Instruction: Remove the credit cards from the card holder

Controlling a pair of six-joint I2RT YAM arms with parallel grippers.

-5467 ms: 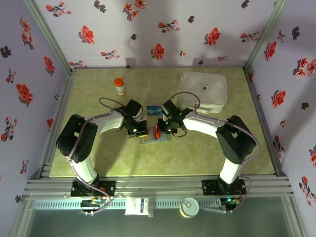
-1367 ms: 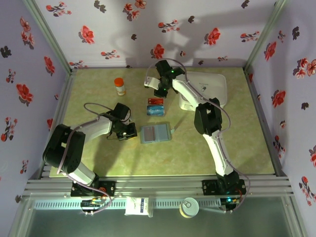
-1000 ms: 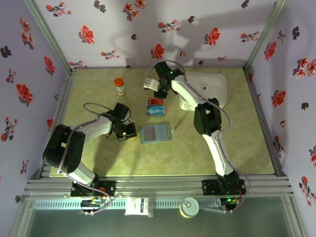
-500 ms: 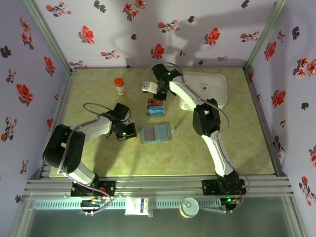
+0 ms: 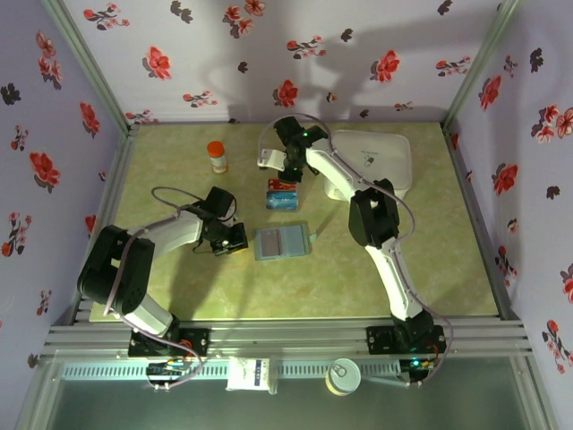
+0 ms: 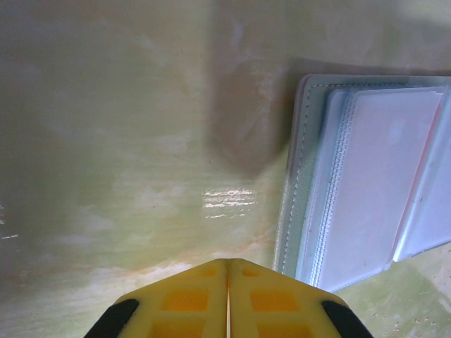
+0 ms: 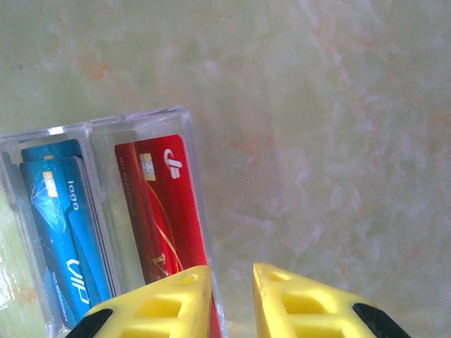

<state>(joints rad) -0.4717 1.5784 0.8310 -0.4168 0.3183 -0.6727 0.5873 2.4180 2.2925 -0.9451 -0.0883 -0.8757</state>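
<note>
The right pincer [image 7: 232, 296] has drifted slightly left since a second ago and hangs narrowly parted, gripping nothing. The red credit card [image 7: 165, 211] and blue credit cards [image 7: 60, 225] lie in the clear tray [image 7: 134, 121] just on the near side of its tips. The left pincer [image 6: 227, 299] stays clenched and empty, with the card holder [image 6: 366, 176] lying unmoved on the bench [image 6: 106, 141] just to its right.
</note>
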